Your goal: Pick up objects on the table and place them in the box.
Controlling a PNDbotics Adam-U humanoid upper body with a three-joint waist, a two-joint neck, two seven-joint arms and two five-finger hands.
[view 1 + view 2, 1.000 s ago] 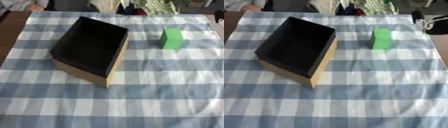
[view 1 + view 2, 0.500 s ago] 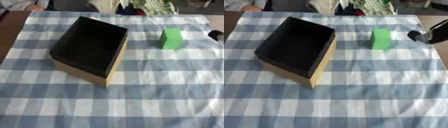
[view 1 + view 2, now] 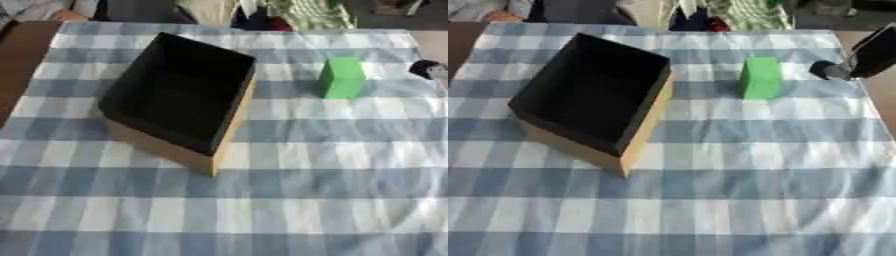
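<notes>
Near the table's far right edge, the green block stands outside the empty box; right hand beside it, finger state unclear.

Both views look down from the robot's head, steeply and from the near side, onto the blue-and-white checked tablecloth. The open box serves as landmark. The left eye view sets it near the centre-left; the right eye view shows it further left, from a slightly more rightward standpoint. Both share the box, the green block to its right, and the cloth around them. The right eye view takes in more beyond the block, including the right hand.
</notes>
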